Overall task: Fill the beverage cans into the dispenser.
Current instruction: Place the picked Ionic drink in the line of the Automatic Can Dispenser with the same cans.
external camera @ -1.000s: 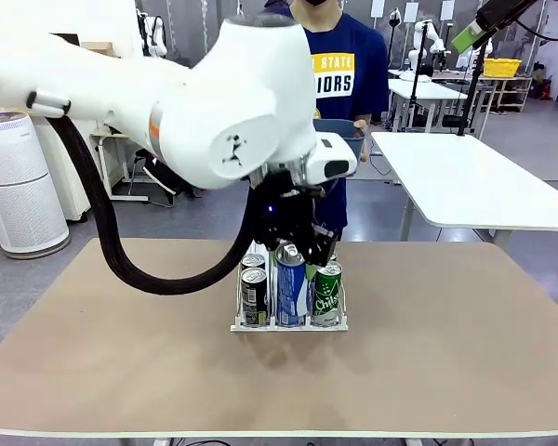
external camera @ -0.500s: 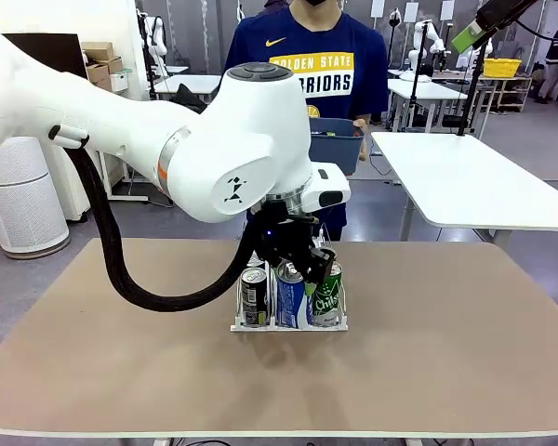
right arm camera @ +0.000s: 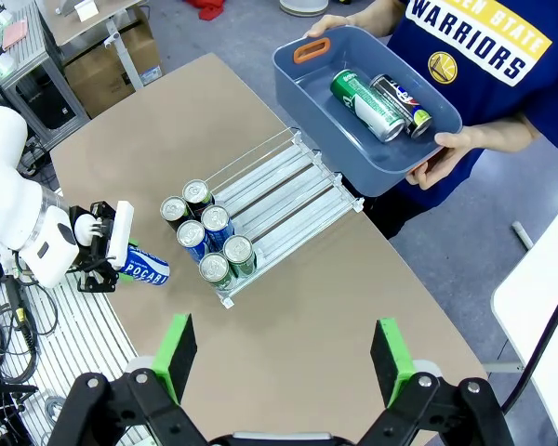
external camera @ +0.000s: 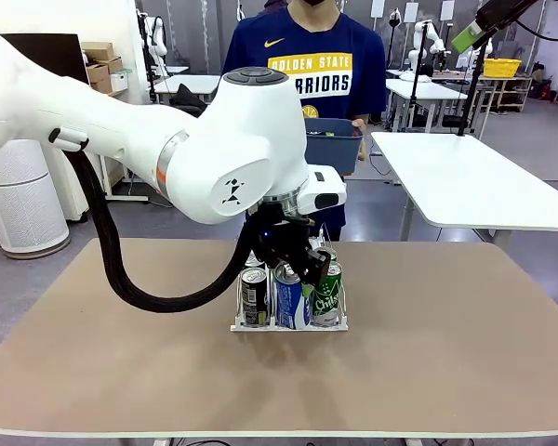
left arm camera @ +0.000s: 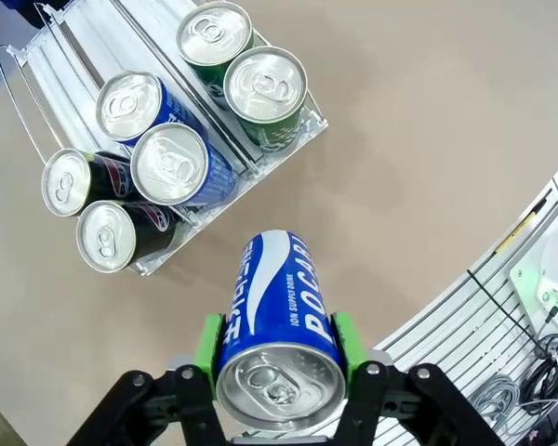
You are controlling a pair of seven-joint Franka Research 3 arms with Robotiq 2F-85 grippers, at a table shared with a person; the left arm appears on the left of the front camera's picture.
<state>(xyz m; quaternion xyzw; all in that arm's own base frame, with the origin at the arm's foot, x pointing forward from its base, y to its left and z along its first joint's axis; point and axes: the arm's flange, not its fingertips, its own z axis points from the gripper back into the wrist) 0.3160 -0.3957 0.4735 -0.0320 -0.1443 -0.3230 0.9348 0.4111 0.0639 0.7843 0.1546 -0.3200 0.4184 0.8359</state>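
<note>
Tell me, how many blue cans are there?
3. Front blue can and rear blue can stand in the dispenser's middle lane; third blue can sits in the left claw.
</note>
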